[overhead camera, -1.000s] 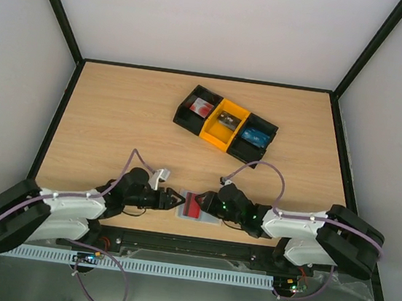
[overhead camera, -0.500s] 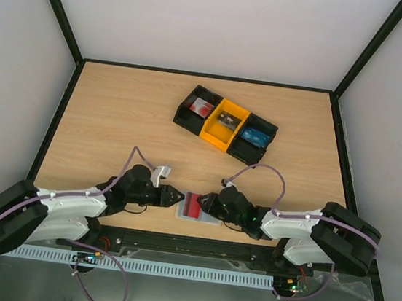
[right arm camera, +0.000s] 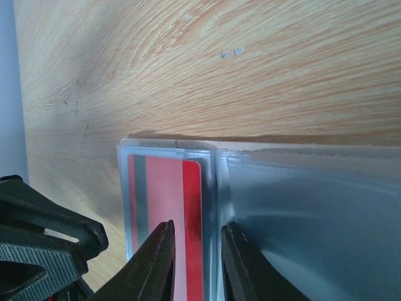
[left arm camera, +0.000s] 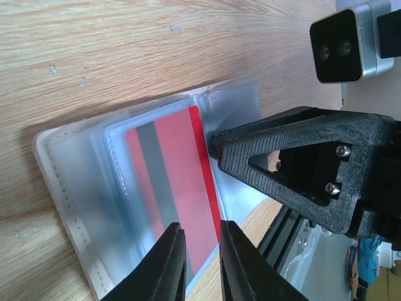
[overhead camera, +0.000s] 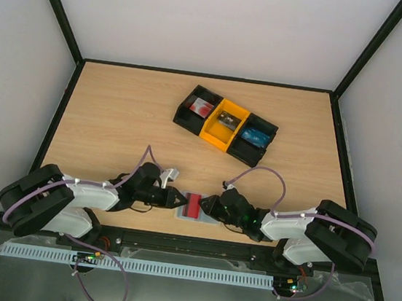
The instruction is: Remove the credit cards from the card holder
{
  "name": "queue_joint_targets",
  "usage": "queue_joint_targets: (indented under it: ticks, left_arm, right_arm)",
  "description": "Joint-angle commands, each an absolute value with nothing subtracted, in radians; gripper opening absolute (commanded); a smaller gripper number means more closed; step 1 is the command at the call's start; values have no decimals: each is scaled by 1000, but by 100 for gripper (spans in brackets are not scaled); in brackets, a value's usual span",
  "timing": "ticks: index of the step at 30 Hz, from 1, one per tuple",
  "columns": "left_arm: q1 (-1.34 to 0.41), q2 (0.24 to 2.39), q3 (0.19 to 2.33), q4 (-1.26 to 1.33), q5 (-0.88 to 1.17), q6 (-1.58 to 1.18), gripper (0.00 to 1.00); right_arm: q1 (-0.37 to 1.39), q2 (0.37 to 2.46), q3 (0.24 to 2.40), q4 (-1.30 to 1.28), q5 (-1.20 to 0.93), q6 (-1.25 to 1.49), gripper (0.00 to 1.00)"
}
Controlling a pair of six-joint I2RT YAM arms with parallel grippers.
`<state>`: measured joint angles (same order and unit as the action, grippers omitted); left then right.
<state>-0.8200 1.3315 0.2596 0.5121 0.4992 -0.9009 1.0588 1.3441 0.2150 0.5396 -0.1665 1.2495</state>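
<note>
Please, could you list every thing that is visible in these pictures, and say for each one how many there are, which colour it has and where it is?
table: one, light wood, under everything.
tray: one, black with a yellow middle compartment, far centre of the table.
red-and-white item: one, in the tray's left compartment.
dark item: one, in the yellow compartment.
blue item: one, in the right compartment.
card holder: one, translucent grey-blue, flat at the near edge.
credit card: one clearly seen, red with a dark stripe, inside the card holder.
left gripper: one, black, at the holder's left edge, narrow gap; grip unclear.
right gripper: one, black, at the holder's right side, narrow gap; grip unclear.
</note>
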Motion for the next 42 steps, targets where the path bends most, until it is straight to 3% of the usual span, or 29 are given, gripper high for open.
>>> queue_joint_targets:
  ticks: [1, 16, 38, 42]
  left_arm:
    - [-824, 1332, 279, 537, 509, -886, 18]
    - [-823, 1412, 273, 527, 482, -861, 15]
    - [-824, 1439, 256, 524, 469, -847, 13]
    - [-824, 1443, 255, 524, 469, -843, 13]
  right_arm:
    - [1065, 1367, 196, 575, -164, 1263, 22]
    - [1065, 1388, 195, 597, -179, 1265, 21]
    - [1065, 1472, 171, 779, -259, 1306, 9]
    - [1065, 1468, 170, 781, -259, 1302, 2]
